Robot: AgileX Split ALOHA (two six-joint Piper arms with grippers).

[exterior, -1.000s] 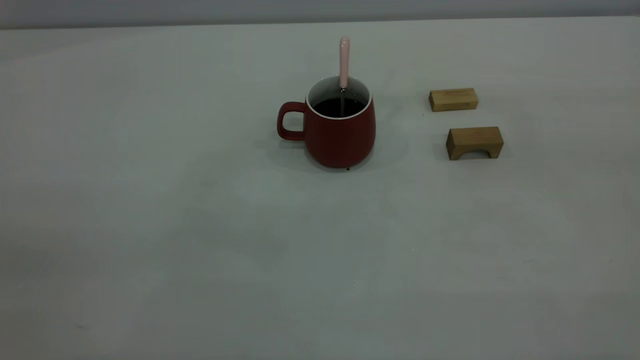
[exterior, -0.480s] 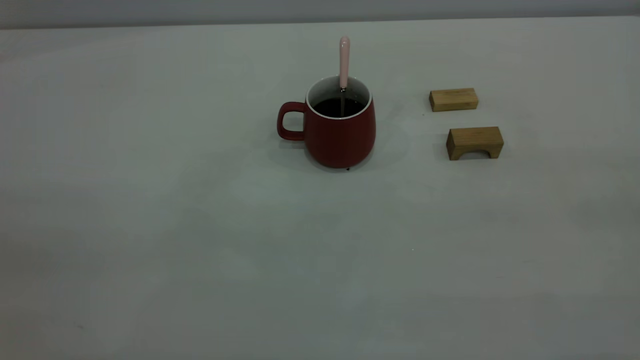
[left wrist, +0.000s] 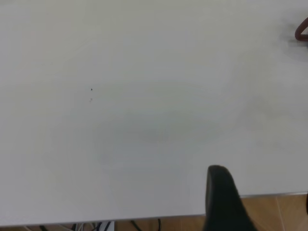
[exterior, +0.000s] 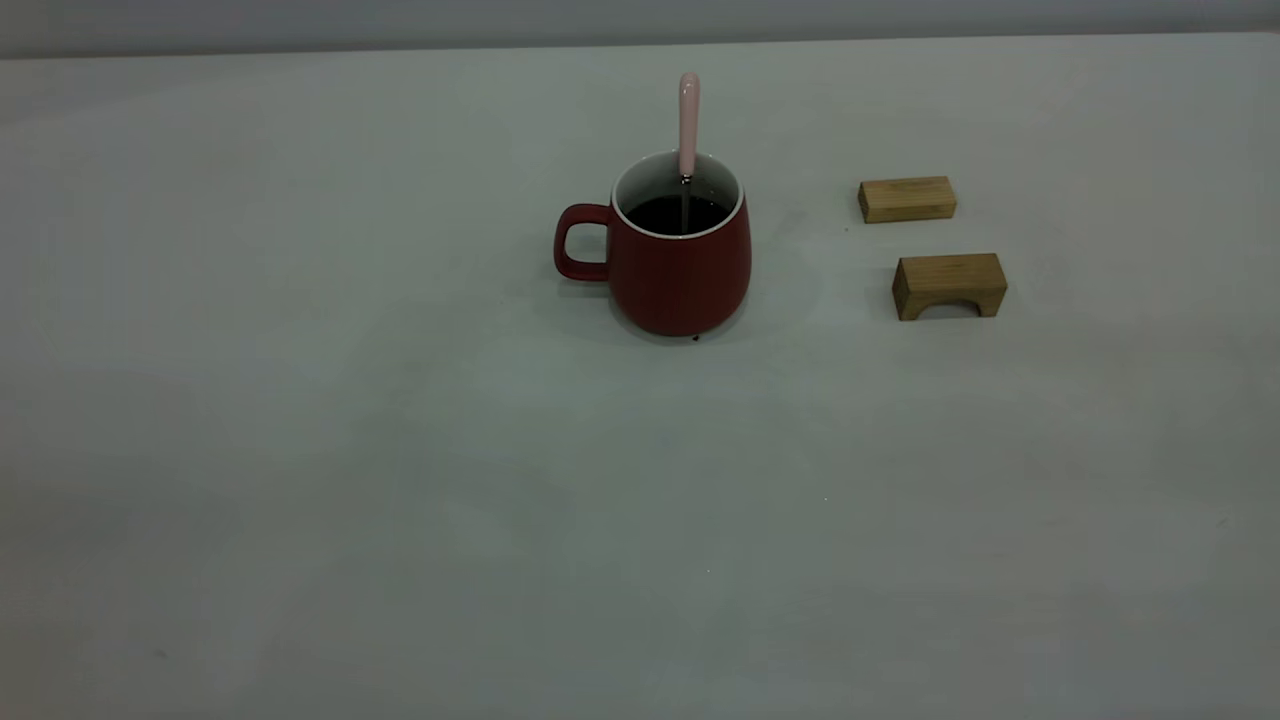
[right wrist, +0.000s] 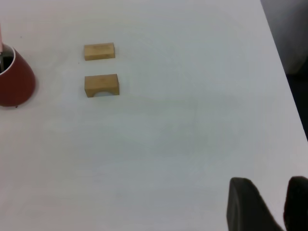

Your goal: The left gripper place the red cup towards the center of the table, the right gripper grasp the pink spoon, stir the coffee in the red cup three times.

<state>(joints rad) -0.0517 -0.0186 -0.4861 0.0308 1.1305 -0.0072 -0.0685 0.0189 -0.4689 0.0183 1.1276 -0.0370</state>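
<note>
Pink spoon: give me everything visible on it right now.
The slim pink spoon has a pale pink rounded handle and a grey metal neck. It stands nearly upright in the dark red mug, leaning on the far white rim, its neck running down into the dark coffee; the bowl is hidden. No gripper touches it.

Along the top edge of your exterior frame runs a plain grey wall [exterior: 400, 20], unmarked, meeting the far edge of the work surface. At the bottom of your left wrist frame, a strip of tan wood-tone floor [left wrist: 274, 211] shows past the surface's edge, with dark cables [left wrist: 139, 225] lower left of centre. Upper right of your right wrist frame: dark grey floor [right wrist: 291, 33]. Light is soft, even, shadows faint.
</note>
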